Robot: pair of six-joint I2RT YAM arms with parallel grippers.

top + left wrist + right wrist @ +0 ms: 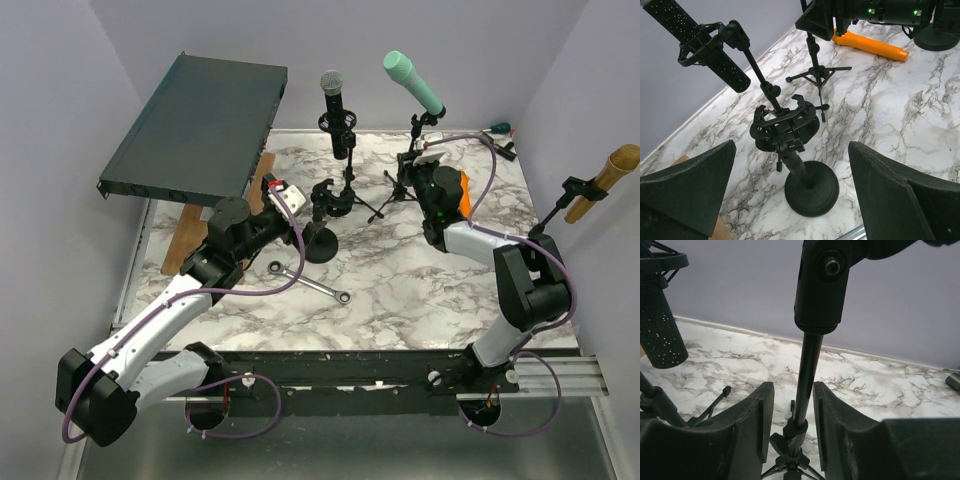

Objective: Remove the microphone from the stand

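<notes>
A marble-patterned tabletop [400, 290] is enclosed by pale lilac walls, and a dark flat case [200, 125] is propped at a slant over its far left corner. The green microphone [413, 83] is seen clipped at a tilt on top of a tripod stand [405, 180] near the back of the tabletop, right of centre. The right pincer [794, 395] is set around the pole of that stand low down, below the clip; its fingers are spread, with the pole between them and a gap visible on the left side. The left pincer [791, 147] is held wide apart, just short of a round-based stand [810, 187] whose cradle is empty. Behind it, a black microphone [715, 50] is held in a second cradle. A wrench [312, 283] is laid flat near the middle, and an orange tube [872, 46] is seen lying under the right arm.
</notes>
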